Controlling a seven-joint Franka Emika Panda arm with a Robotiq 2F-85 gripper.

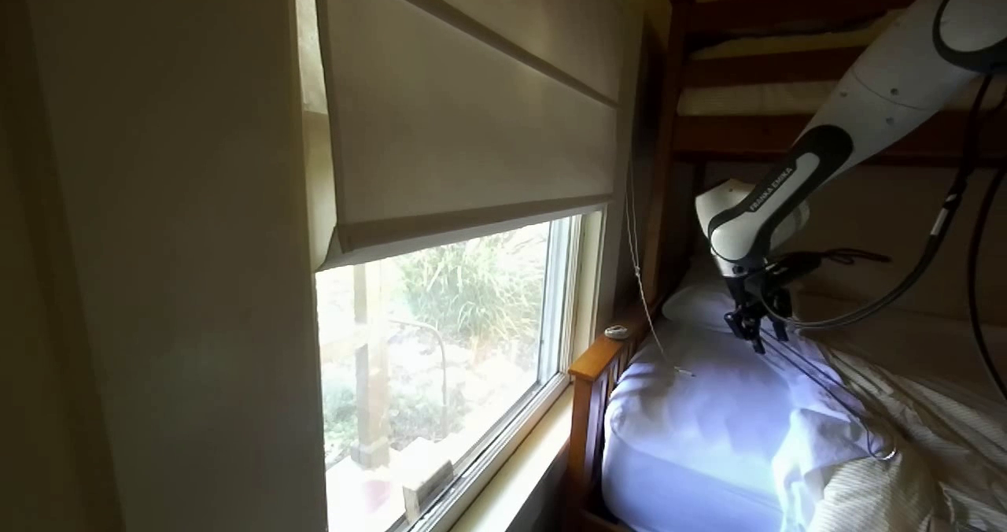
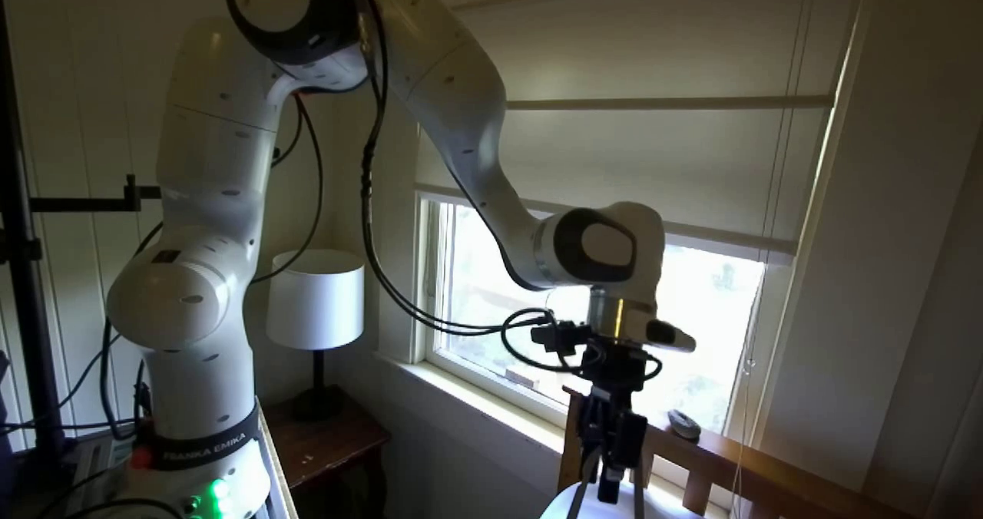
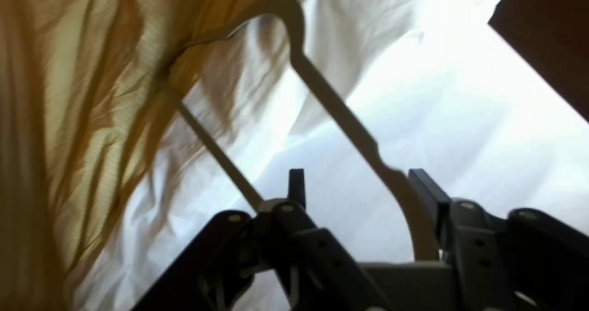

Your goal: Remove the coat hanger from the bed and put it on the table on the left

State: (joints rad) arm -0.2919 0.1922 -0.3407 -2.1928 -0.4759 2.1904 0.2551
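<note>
The coat hanger (image 3: 337, 106) is a thin brown frame. In the wrist view its hook end points to the top, over the bedding. One bar runs between the fingers, close along the right finger; the other passes behind the left finger. My gripper (image 3: 356, 187) is open, with no grip visible. In an exterior view the gripper (image 1: 769, 341) is above the bed, and the hanger slants down from it to the bedding. The bed (image 1: 592, 368) has an orange-brown wood end and white bedding (image 1: 684, 437). A dark wood table (image 2: 357, 431) stands beside the robot base in an exterior view.
A white-shaded lamp (image 2: 315, 300) stands on the table. A small grey object (image 2: 683, 424) lies on the bed's end rail. A window with a blind (image 1: 472, 123) and hanging cord is beside the bed. The upper bunk (image 1: 771, 68) is above the arm's side. Cables hang from the arm.
</note>
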